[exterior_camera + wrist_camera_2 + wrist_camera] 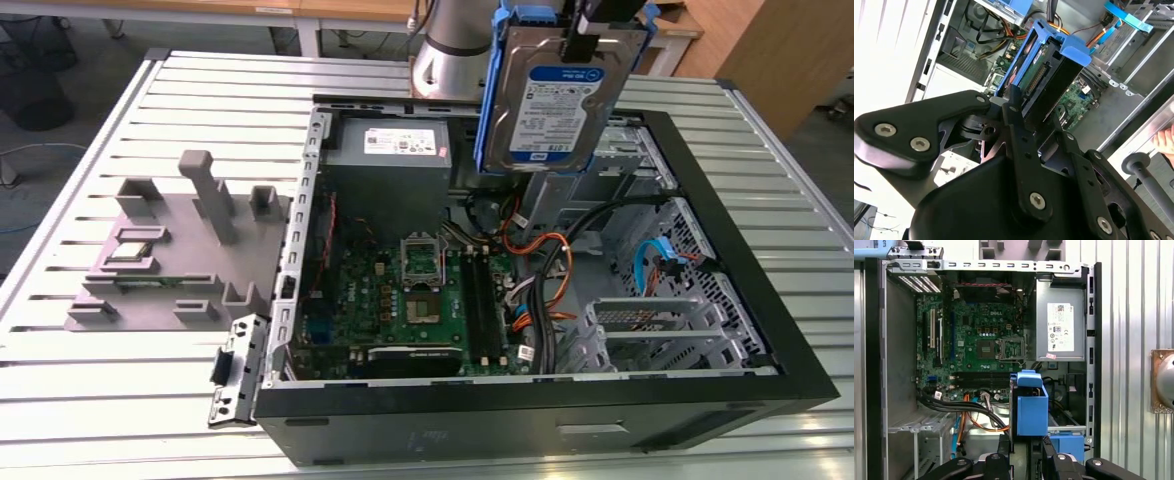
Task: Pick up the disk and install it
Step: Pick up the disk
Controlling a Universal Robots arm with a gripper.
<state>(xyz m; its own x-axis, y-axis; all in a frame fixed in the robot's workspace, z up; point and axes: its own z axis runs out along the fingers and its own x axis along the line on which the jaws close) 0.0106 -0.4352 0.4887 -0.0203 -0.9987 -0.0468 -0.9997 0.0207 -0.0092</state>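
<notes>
The disk (550,100), a silver hard drive with a white-and-blue label in a blue carrier bracket, hangs upright above the back of the open computer case (747,300). My gripper (603,28) is shut on its top edge. In the second wrist view the black fingers (1013,107) clamp both sides of the disk (1046,80), whose connector end points up toward the gripper. In the first wrist view the blue carrier (1031,407) sits between the fingers (1004,442), over the cables beside the power supply.
Inside the case lie the motherboard (400,300), the grey power-supply box (387,150), orange and black cables (547,260) and a metal drive cage (667,320). A lone blue bracket (1066,445) sits in the case. A grey fixture (174,250) stands at the exterior view's left. A hand (1165,140) shows nearby.
</notes>
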